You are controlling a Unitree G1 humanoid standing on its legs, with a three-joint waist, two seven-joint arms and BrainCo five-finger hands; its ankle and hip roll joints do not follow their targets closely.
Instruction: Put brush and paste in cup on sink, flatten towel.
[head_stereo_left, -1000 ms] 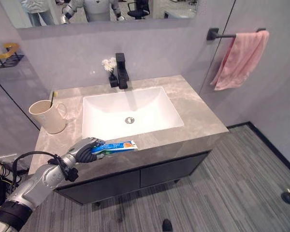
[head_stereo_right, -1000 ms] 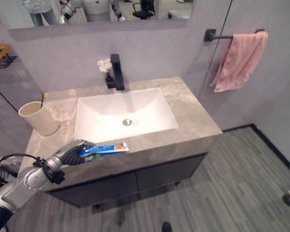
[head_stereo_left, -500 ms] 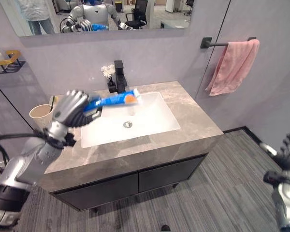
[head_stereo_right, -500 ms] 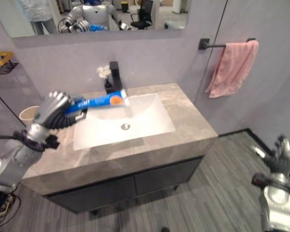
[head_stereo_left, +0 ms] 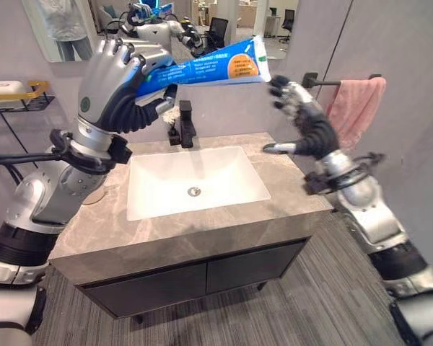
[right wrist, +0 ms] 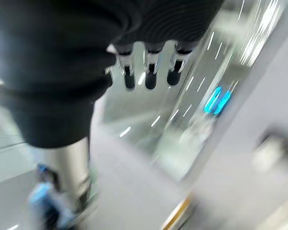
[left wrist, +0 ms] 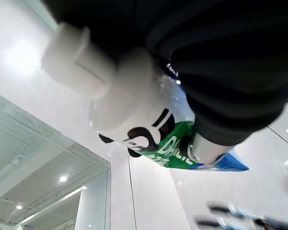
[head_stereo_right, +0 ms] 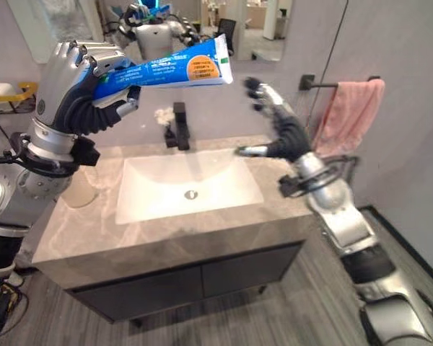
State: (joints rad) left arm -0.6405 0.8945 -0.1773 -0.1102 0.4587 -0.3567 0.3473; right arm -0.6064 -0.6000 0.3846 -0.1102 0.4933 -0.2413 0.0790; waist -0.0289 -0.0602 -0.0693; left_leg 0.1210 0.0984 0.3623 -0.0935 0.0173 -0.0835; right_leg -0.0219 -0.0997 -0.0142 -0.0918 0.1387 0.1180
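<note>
High above the basin, in front of the mirror (head_stereo_left: 50, 29), the toothpaste tube (head_stereo_left: 209, 70) lies nearly level in the left hand (head_stereo_left: 119, 86), whose fingers are curled round its cap end while the flat crimped end juts out toward the robot's right. From the left wrist view the white cap (left wrist: 72, 52) and shoulder of the tube stand out past the dark cover, and the green and blue body runs on under the fingers; the rest of the tube is hidden by the hand there.

Just beyond the tube's free end, the right hand (head_stereo_left: 303, 119) is raised over the right part of the surface (head_stereo_left: 202, 231), fingers spread and straight, thumb pointing back toward the basin, touching nothing. Its own wrist view is badly smeared; the straight dark-tipped fingers (right wrist: 149, 76) show there, and little else can be made out.

Below, the white sink (head_stereo_left: 195, 180) sits in the grey stone surface with the black tap (head_stereo_left: 184, 122) at its back edge. The cup (head_stereo_right: 79, 191) stands at the left end of the surface, mostly covered by the left forearm, so its contents cannot be seen. On the wall to the right, the pink towel (head_stereo_right: 346, 115) hangs bunched over its black rail (head_stereo_right: 310, 81), partly behind the right arm. A yellow-rimmed wire shelf (head_stereo_left: 14, 97) is fixed to the wall on the left.
</note>
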